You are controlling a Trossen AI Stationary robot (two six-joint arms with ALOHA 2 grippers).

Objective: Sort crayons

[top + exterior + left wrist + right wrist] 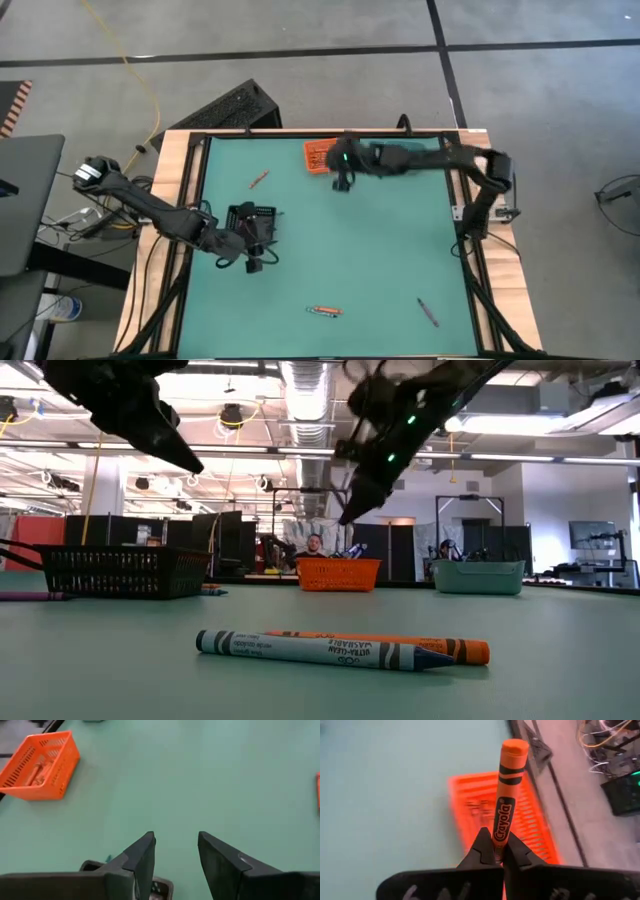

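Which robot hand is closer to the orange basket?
The right one. The right gripper hangs just beside the orange basket, pinching an orange crayon. The left gripper is open, far off over the black basket.

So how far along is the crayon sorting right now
Done: the orange bin already holds some crayons. In hand: the right tool is shut on an orange crayon near that bin, not yet dropped. The left tool stands open and empty by the black bin. Left: a blue and orange pair lying together, plus several single crayons on the mat.
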